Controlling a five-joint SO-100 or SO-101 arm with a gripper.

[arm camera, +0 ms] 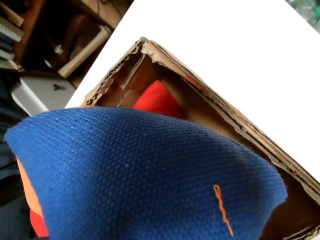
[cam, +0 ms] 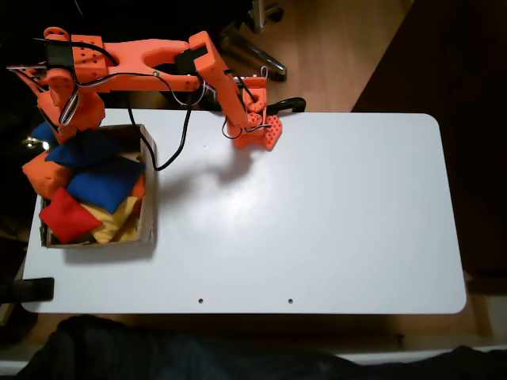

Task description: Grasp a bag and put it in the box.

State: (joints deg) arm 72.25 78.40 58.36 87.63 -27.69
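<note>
- Blue fabric bag (arm camera: 145,175) fills the lower half of the wrist view, pressed close to the lens, weave and a stray orange thread plainly visible.
- In the fixed view a blue bag (cam: 79,149) lies at the upper left of the frame, at the top edge of the box (cam: 149,190), partly over the rim and atop the pile.
- Beyond it in the wrist view, the box's corrugated wall runs from upper centre to lower right, with a red beanbag (arm camera: 157,100) showing inside.
- Gripper: hidden under the arm's upper-left end in the fixed view; whether the fingers clasp the bag or have parted cannot be told.
- Judgement: bag sits directly under the wrist, over the box interior; release or withdrawal is the likely coming move.
- Other contents: second blue beanbag (cam: 107,184), red, orange (cam: 43,174) and yellow (cam: 119,218) beanbags, on a white table (cam: 317,222).
</note>
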